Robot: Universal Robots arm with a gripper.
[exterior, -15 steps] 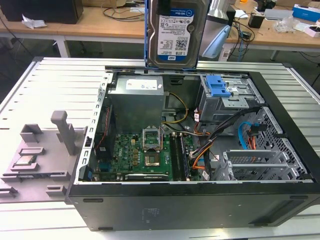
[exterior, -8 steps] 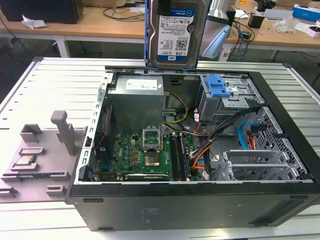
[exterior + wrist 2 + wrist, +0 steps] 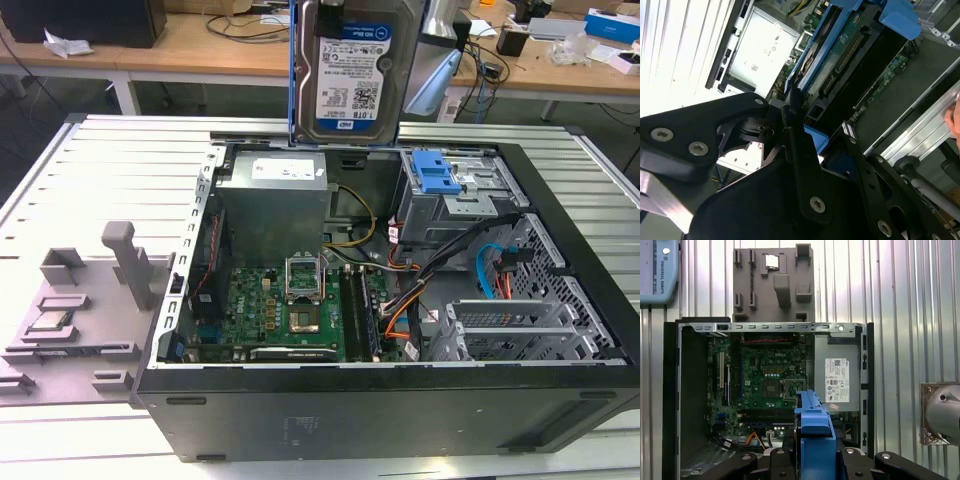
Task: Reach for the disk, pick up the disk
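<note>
The disk [image 3: 350, 70] hangs upright in the air above the back of the open computer case [image 3: 400, 420], its white-and-blue label facing the exterior view and a blue bracket along its edges. In the first wrist view the disk [image 3: 814, 432] shows edge-on as a blue strip, clamped between the black fingers of my gripper [image 3: 815, 462]. The second wrist view shows the same grip from the side: my gripper [image 3: 800, 130] is shut on the blue-edged disk [image 3: 840, 55], whose circuit-board side faces that camera.
Inside the case lie the green motherboard [image 3: 285, 310], the grey power supply [image 3: 275, 180] and a drive bay with a blue latch [image 3: 435, 172]. A grey fixture [image 3: 75, 310] holding a processor chip [image 3: 50, 322] sits on the slatted metal table [image 3: 120, 170]. Wooden benches stand behind.
</note>
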